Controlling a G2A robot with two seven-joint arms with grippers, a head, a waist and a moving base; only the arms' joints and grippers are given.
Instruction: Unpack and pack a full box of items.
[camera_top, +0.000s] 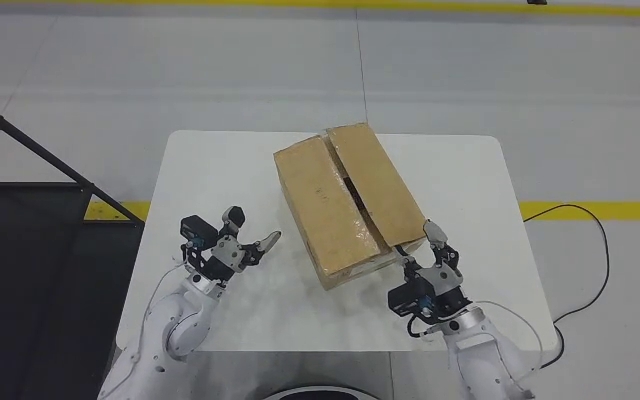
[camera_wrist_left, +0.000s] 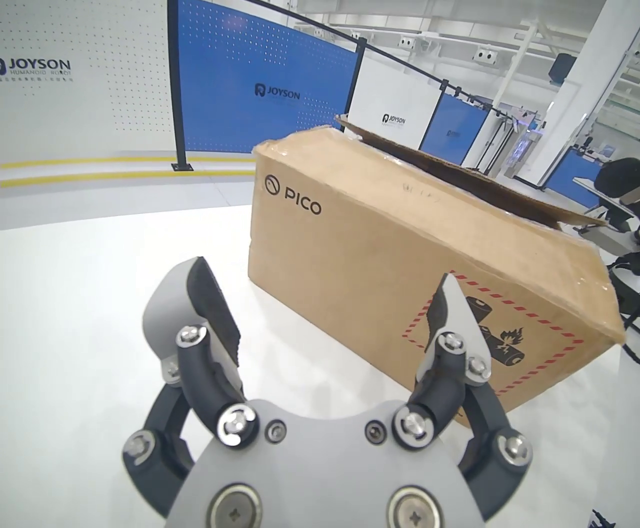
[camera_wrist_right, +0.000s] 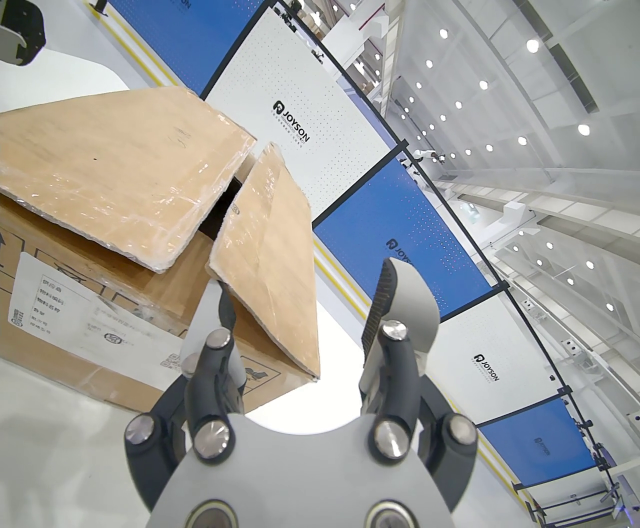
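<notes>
A brown cardboard box (camera_top: 345, 195) lies slantwise on the white table (camera_top: 215, 165), its two top flaps nearly closed with a dark slit between them; the contents are hidden. My left gripper (camera_top: 252, 230) is open beside the box's long side, a short gap away; its wrist view has the box (camera_wrist_left: 380, 250) ahead of the gripper (camera_wrist_left: 325, 295), with nothing between the fingers. My right gripper (camera_top: 420, 250) is open at the box's near corner. There the slightly raised flap (camera_wrist_right: 270, 250) has its corner between the fingers of the gripper (camera_wrist_right: 305, 295), one finger tucked under it.
The table's front edge runs beneath both arms. Bare table surface (camera_top: 235, 300) lies to the left of the box and along the front. A black cable (camera_top: 590, 260) trails on the floor to the right of the table.
</notes>
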